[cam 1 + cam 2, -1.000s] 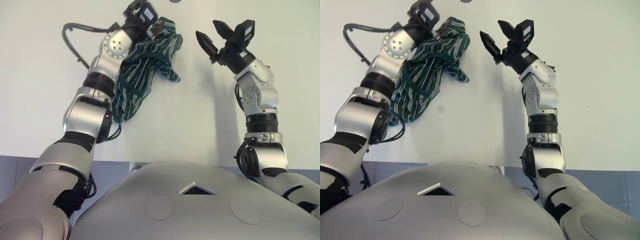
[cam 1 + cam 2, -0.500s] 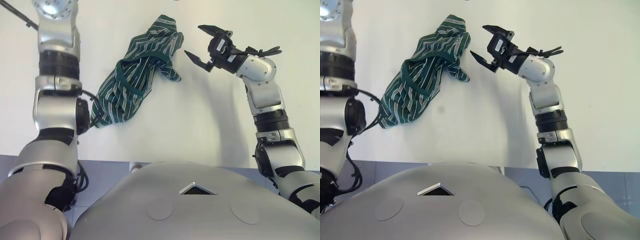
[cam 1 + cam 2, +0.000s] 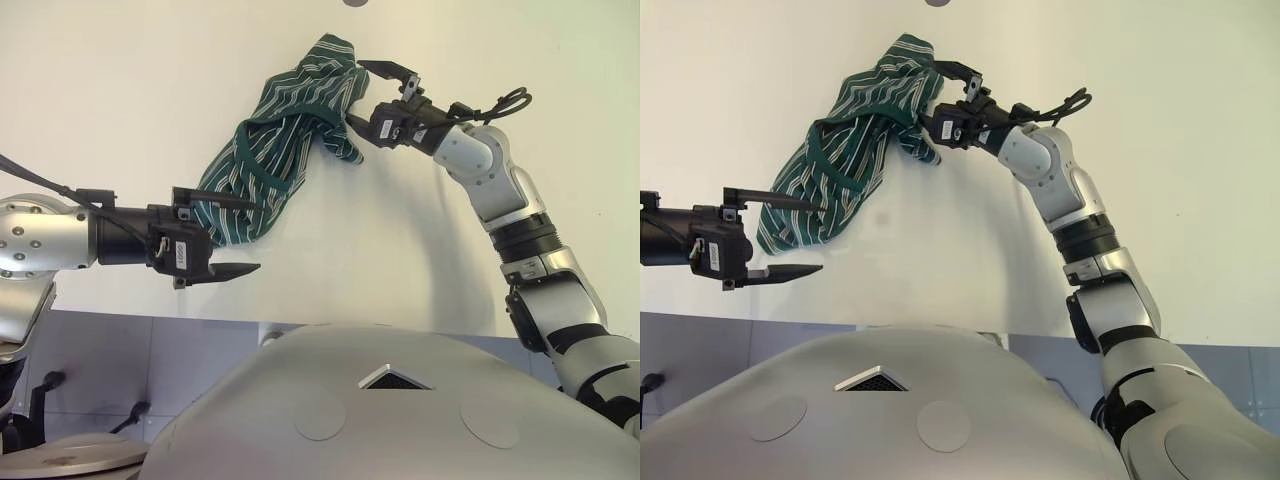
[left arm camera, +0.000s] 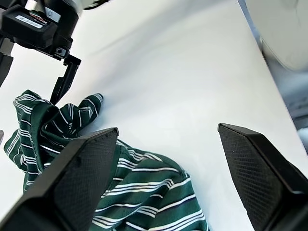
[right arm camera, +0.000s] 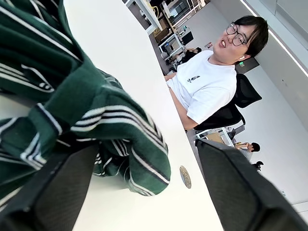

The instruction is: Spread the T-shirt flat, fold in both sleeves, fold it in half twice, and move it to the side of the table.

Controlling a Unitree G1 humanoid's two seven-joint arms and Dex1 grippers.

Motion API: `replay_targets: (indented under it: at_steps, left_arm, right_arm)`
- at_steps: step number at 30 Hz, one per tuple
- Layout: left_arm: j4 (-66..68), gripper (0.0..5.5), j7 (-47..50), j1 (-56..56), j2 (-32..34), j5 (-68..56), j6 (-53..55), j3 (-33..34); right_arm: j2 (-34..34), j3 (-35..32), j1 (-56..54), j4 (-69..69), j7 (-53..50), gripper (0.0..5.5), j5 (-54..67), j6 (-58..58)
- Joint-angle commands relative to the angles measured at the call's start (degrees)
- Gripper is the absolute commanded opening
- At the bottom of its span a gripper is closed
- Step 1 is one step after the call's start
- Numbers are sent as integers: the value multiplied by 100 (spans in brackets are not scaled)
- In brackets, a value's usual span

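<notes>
Green striped T-shirt [image 3: 270, 160] lies crumpled between the left end effector [image 3: 250, 235] and right end effector [image 3: 372, 95], both wide.

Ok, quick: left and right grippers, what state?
Left gripper: open, holding nothing.
Right gripper: open, straddling the shirt's far end.

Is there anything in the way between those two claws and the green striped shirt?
Nothing visible does. The right end effector has its open fingers either side of the T-shirt's far bunch. The left end effector, also open, hovers at its near end above the white table.
</notes>
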Motion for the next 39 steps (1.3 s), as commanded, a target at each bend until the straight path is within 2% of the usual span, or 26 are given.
replay_targets:
  at_steps: [1,5,11,12,14,20,27,33,39]
  left_arm:
    - [138,381,292,-233,-107,735,-196,-240]
    - [-6,381,533,-133,-326,1130,-140,-667]
    - [435,381,617,193,-247,1857,-549,-920]
    - [640,384,723,101,-272,2094,-622,-967]
    - [972,384,886,-123,-368,2418,-743,-1110]
    - [1288,384,1183,-410,-679,2729,-829,-1508]
    - [1193,275,1189,-594,-850,2346,-595,-1530]
    - [1683,173,1428,-705,-737,2962,-956,-1614]
    - [1388,68,1240,-652,-851,2238,-731,-1515]
  right_arm:
    - [30,121,-252,108,-122,374,-196,-116]
    - [-50,107,-223,146,-142,374,-190,-188]
    - [-98,85,-250,123,-139,374,-140,-188]
    - [-99,78,-253,120,-145,354,-133,-183]
    - [-104,74,-260,143,-162,351,-138,-182]
    - [-109,78,-295,200,-178,243,-138,-204]
    - [-108,72,-291,218,-203,119,-149,-201]
    - [-119,55,-267,241,-191,6,-77,-209]
    - [-150,5,-276,271,-187,0,-30,-195]
